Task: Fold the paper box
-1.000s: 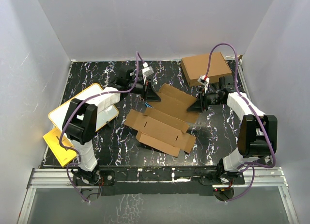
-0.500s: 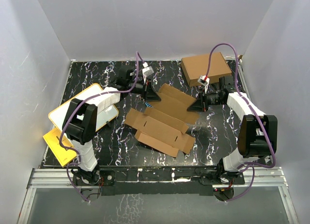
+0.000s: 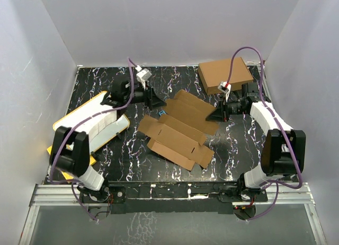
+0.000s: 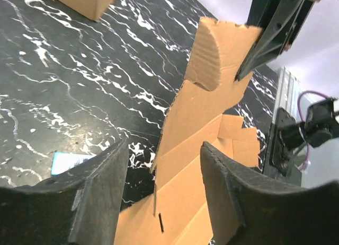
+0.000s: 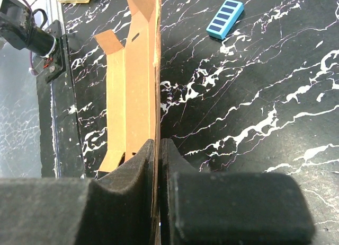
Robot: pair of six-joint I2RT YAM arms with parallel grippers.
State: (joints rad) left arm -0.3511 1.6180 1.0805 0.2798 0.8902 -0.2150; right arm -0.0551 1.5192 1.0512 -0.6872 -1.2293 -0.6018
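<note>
Top external: right pincer [image 3: 215, 116] tight on paper box [image 3: 177, 134], left pincer [image 3: 158, 103] agape beside blue block [image 3: 161, 113], larger box [image 3: 222, 72] behind.

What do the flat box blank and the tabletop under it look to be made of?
The paper box: brown cardboard, matte, uncoated; raw die-cut edges and slots show, likely thin corrugated. The table: black with white veining and a slight sheen; marble or a marble-print laminate, I cannot tell which.

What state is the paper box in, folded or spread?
Mostly spread: the paper box lies open on the table, one edge raised, pinched by the shut right gripper.
</note>
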